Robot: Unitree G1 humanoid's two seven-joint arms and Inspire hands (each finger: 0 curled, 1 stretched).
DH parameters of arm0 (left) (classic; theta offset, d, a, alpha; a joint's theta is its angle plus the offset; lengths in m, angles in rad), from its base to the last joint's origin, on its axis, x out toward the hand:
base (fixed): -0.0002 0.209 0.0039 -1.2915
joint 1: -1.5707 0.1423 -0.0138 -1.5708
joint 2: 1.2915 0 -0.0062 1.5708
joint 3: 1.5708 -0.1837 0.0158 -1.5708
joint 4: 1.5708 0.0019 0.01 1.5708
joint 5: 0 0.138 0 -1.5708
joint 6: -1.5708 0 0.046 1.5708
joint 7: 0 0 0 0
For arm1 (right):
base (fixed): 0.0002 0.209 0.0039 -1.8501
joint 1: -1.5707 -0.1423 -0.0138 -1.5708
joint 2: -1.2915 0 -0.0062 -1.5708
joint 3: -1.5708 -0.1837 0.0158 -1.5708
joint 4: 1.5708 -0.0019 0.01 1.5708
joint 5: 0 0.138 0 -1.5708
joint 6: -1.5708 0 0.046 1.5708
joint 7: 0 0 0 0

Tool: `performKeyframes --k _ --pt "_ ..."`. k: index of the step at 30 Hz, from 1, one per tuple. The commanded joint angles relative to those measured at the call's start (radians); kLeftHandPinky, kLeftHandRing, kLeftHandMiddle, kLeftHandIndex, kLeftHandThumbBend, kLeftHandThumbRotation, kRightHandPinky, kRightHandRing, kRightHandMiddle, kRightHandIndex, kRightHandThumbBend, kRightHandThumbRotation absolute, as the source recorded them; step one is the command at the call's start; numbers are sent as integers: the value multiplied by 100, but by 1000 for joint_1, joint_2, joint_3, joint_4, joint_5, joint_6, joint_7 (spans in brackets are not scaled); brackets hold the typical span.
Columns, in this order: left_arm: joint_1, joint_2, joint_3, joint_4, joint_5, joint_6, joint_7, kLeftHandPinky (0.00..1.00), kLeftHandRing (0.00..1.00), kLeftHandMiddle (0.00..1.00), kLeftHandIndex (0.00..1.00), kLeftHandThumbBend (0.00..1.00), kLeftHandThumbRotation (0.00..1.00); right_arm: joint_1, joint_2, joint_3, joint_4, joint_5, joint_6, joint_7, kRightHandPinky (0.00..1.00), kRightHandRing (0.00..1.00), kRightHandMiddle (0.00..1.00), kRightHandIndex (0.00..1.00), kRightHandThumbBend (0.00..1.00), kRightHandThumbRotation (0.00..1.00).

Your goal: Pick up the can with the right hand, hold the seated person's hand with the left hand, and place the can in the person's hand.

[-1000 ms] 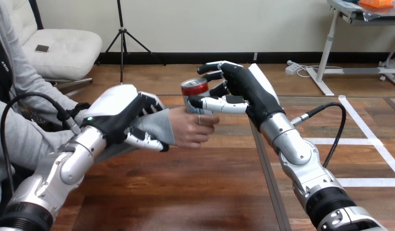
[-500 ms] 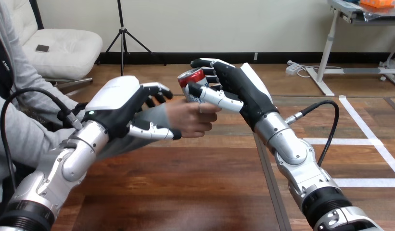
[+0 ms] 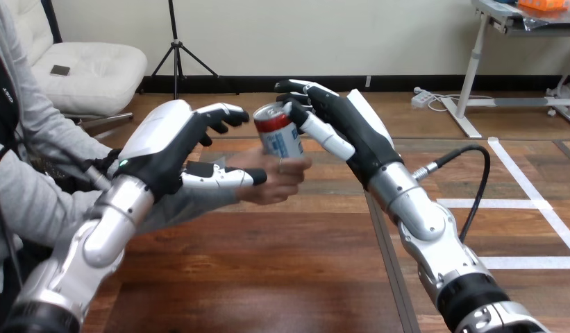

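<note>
— Hands are meeting above the brown wooden counter (image 3: 268, 263), and the red-topped white-and-blue can (image 3: 277, 135) is sitting right in the middle of them, up off the wood.

— Who is carrying it?

— The person, by the look of it. The robot's right hand (image 3: 348, 128) is reaching in from the right. Its fingers (image 3: 303, 88) are curling behind the can's top and its thumb (image 3: 325, 137) is lying along the near side, but that hand is opening around the upper part of the can. The can is leaning, its red top tipping toward the left.

— And underneath?

— The person's hand (image 3: 268, 184) is wrapped around its lower part, reaching in from the left. The can is gripped in it, and the person's fingertips are curling at the can's lower edge.

— What is the left hand (image 3: 164, 142) doing?

— It is hovering over the person's wrist, just left of the can. Its thumb is stretching straight across the front of the wrist, touching it or very nearly. The left hand's fingers are bending in the air above, spread well apart from the thumb and holding nothing. The grey sleeve (image 3: 191, 205) is running out below that hand toward the view's left edge.
</note>
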Motion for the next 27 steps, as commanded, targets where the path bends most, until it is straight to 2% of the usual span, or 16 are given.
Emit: performKeyframes --k 1,6,9,13,16,18,21,24,27 --pt "44 -16 56 30 -85 -47 -12 67 80 83 81 95 61 23 -23 -29 -28 41 -42 18 76 83 84 84 100 100" --pt "84 -21 74 49 -140 -87 -29 67 82 85 83 94 67 56 -32 -42 -27 66 -65 32 77 85 86 86 100 100" --pt "114 -39 97 66 -203 -114 -57 69 83 85 85 93 69 78 -40 -47 -22 73 -86 34 79 86 87 87 100 100" --pt "150 -56 116 107 -243 -176 -57 70 84 85 85 89 71 115 -47 -60 -23 89 -100 32 79 86 88 88 100 100" --pt "178 -73 131 126 -269 -201 -56 72 84 86 86 86 73 140 -53 -69 -24 106 -108 44 80 86 88 88 100 100" --pt "194 -84 141 134 -287 -212 -58 73 84 86 86 83 74 153 -57 -73 -26 114 -111 54 81 86 89 89 100 100" --pt "225 -103 157 144 -335 -230 -91 75 86 87 87 77 74 180 -64 -81 -30 126 -122 69 82 87 89 90 100 100" --pt "249 -120 170 169 -352 -268 -89 78 87 88 88 70 75 208 -64 -97 -36 163 -132 102 83 88 90 90 100 100" --pt "274 -138 185 180 -382 -281 -111 83 90 90 88 63 78 236 -61 -112 -43 200 -135 135 86 90 91 91 100 100"
